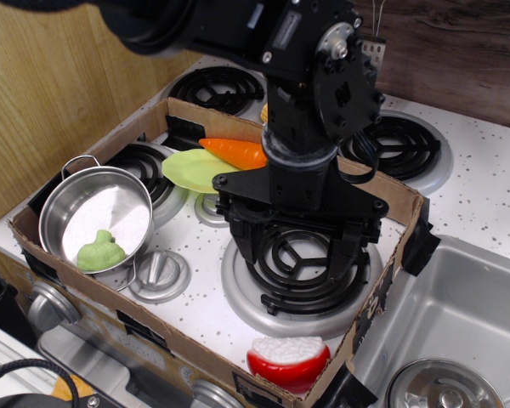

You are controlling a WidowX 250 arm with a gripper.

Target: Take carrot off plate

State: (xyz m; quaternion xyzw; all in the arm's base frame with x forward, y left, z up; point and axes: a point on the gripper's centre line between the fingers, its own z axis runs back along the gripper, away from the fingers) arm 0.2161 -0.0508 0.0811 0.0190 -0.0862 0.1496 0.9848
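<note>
carrot (235, 151): lying across plate (191, 170), you see
gripper (299, 285): spread wide, empty, probably above burner (297, 276)

1. The carrot (233, 151) is smooth orange plastic, tapered, and lies on its side across the far edge of the plate. Its narrow tip points left; its thicker end runs right and is hidden behind the robot arm.
2. The plate (195, 170) is small, round, light lime-green and shallow. It sits tilted over a black coil burner, with its right part hidden by the arm.
</note>
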